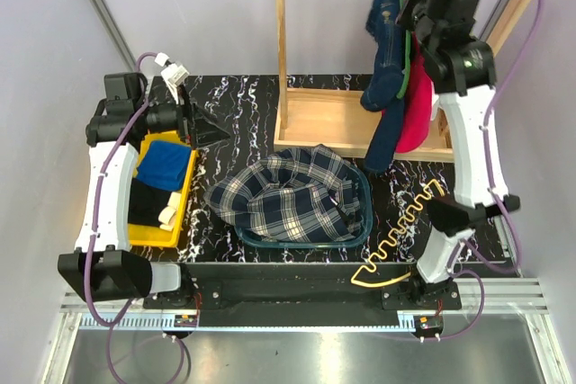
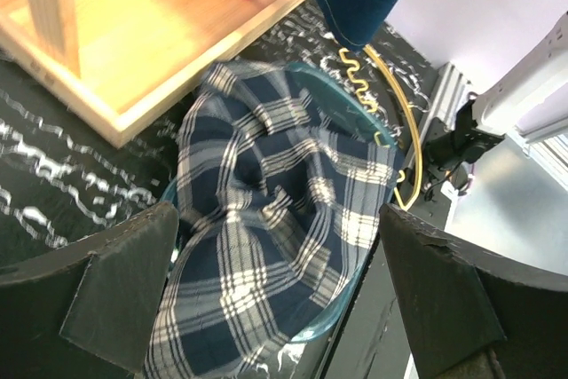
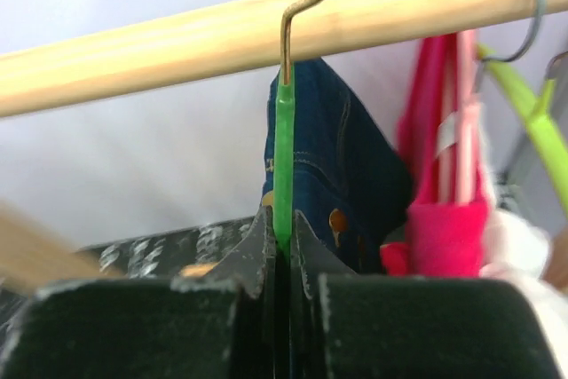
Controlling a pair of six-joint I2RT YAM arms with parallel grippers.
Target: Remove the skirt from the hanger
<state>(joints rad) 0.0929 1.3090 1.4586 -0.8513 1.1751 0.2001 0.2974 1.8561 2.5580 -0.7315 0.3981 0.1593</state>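
At left the left gripper [image 1: 202, 132] hangs spread and empty, the tartan skirt [image 1: 288, 195] lies heaped in the centre basket [image 1: 365, 222], evidently freed from the yellow hanger [image 1: 402, 225] lying near right, while the right gripper [image 3: 282, 228] pinches the green hanger [image 3: 282, 148].

Left hand [image 2: 280, 299] low, wide open — right hand [image 3: 282, 235] high, pinched tight

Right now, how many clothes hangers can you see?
4. A yellow hanger lies on the table; on the rail, a green hanger in the right gripper, a pink hanger, and a second green one. More may be hidden.
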